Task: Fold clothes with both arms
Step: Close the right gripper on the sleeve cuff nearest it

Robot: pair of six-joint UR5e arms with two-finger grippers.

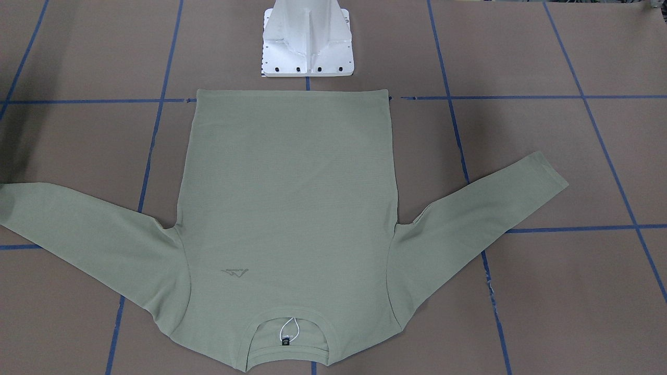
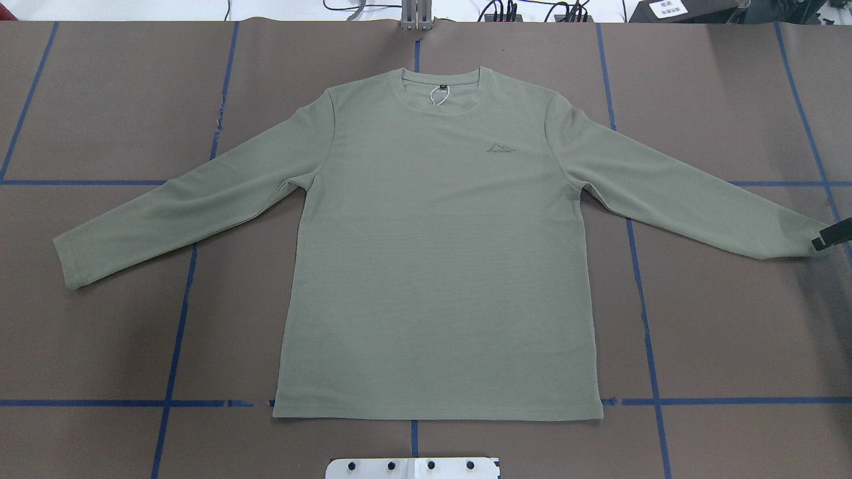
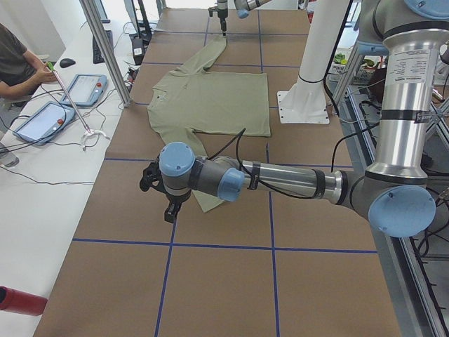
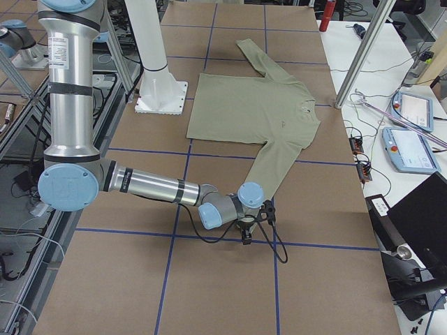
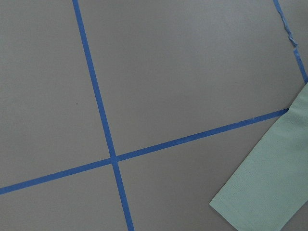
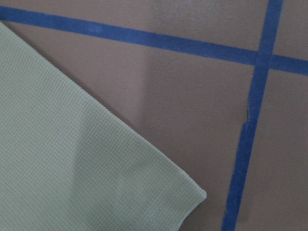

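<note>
A pale sage-green long-sleeved knit shirt (image 2: 432, 266) lies flat, front up, mid-frame in the overhead view on the brown bench (image 2: 100, 332) gridded with blue tape lines (image 2: 100, 402), sleeves spread; the right arm's fingers (image 2: 832, 237) sit at the cuff on that frame's right edge; the left arm's fingers (image 3: 170, 210) hang near the other cuff; whether either pair is clenched or released, I cannot tell.

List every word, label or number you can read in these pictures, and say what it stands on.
No text is legible.
Tonal chest logo on the pale sage-green knit shirt: lettering too small.
Black neck label: too small.
White sign beyond the table: blurred.
</note>
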